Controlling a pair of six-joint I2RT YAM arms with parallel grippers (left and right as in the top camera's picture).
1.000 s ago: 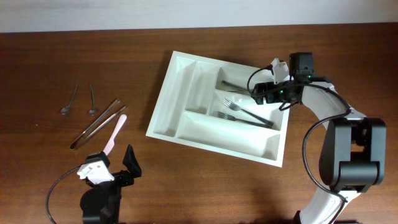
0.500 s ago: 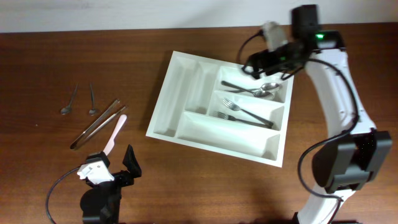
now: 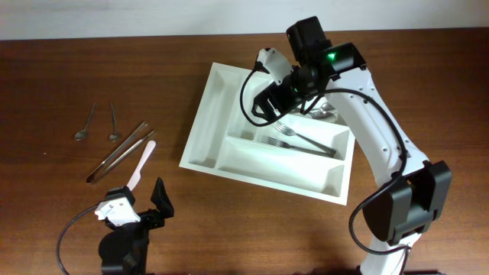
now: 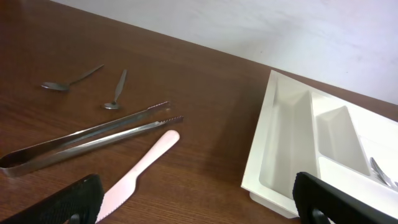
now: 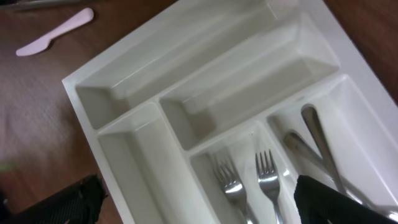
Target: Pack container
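On the brown wooden table [image 3: 46, 76]: a small metal spoon [image 3: 86, 122] beside a second small metal spoon [image 3: 112, 122], with long steel tongs [image 3: 118, 153] and a pale pink plastic knife [image 3: 142, 163] close by.

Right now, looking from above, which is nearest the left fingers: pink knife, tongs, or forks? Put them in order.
1. Pink knife, just ahead of the left fingers.
2. Tongs, beside the knife, farther out.
3. Forks, far across in the white tray.

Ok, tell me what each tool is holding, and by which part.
Nothing is held. The left tool is open and empty, short of the pink knife; the right tool is open and empty above the container.
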